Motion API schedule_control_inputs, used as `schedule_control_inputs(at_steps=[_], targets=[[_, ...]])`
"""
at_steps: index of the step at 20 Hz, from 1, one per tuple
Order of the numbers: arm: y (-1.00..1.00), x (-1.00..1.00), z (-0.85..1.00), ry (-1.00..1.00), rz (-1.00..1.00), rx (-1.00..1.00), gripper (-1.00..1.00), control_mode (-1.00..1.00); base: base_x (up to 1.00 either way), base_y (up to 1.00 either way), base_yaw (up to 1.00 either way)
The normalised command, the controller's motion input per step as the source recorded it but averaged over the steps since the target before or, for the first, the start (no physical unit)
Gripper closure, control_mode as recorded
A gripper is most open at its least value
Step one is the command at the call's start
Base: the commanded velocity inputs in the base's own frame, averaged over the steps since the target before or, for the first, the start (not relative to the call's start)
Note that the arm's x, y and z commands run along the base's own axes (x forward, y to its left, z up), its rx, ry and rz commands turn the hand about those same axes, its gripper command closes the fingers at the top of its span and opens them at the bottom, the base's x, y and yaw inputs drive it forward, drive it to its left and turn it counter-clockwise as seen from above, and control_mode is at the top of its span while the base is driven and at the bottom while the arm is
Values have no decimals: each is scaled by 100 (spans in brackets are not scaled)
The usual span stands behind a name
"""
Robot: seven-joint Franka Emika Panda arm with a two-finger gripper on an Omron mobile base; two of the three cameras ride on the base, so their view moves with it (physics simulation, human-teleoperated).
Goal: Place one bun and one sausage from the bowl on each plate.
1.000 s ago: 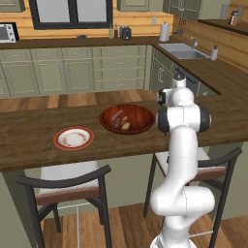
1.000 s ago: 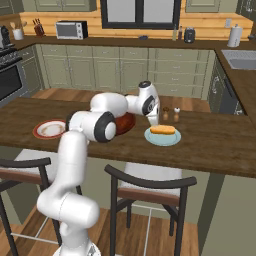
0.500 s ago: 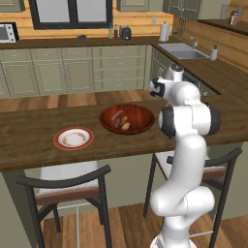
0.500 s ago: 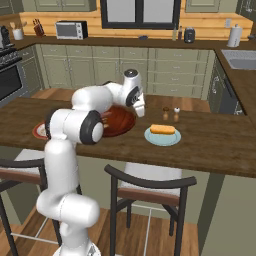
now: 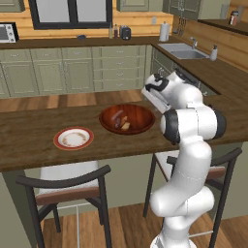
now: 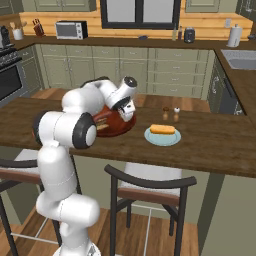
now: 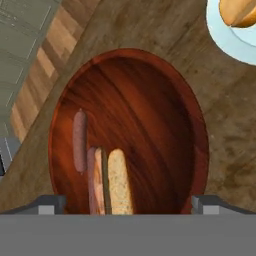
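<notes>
Hovering above the wooden counter (image 6: 210,145), my two-finger gripper (image 6: 128,111) hangs over the near right rim of the large, glossy reddish-brown wooden bowl (image 7: 165,100), its fingers pointing down; from these views I cannot tell how far apart the jaws stand, and nothing shows between them. Nearest me, two dark-framed chairs (image 5: 68,186) are tucked under the counter's front edge. In the hand view, the bowl holds three things lying side by side: a slender dark reddish-brown sausage (image 7: 79,141) apart on one side, a second sausage (image 7: 95,180) pressed against a tan-brown hot-dog bun (image 7: 120,182). To the bowl's right in the right base view, the pale teal-blue round plate (image 6: 152,138) carries a yellow-orange bun (image 6: 163,130); just behind it stand two small shakers (image 6: 170,114). On the bowl's other side, well apart, the white plate with a red-brown rim and speckled centre (image 5: 73,138) sits bare on the wood. My own white arm crosses in front of the bowl's left half in the right base view. Beyond the counter run sage-green cabinets (image 5: 72,72), with a microwave (image 6: 70,30), a steel sink (image 5: 186,51) and a paper-towel roll (image 6: 234,35) along the far worktop under a dark window (image 5: 70,12).
</notes>
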Motion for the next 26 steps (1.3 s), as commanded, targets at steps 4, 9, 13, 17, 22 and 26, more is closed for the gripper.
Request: schedule_control_inputs(at_steps=[4,9,13,17,22,26], targets=[[40,0,0,0,20,8,-100,-100,0,0,0],[53,0,0,0,27,0,-100,-100,0,0,0],[44,0,-1,0,25,0,-100,-100,0,0,0],[17,-4,-1,0,13,0,-100,-100,0,0,0],[19,-3,-12,0,1,-2,-100,-100,0,0,0],[17,-6,-16,-2,0,-7,-100,-100,0,0,0]])
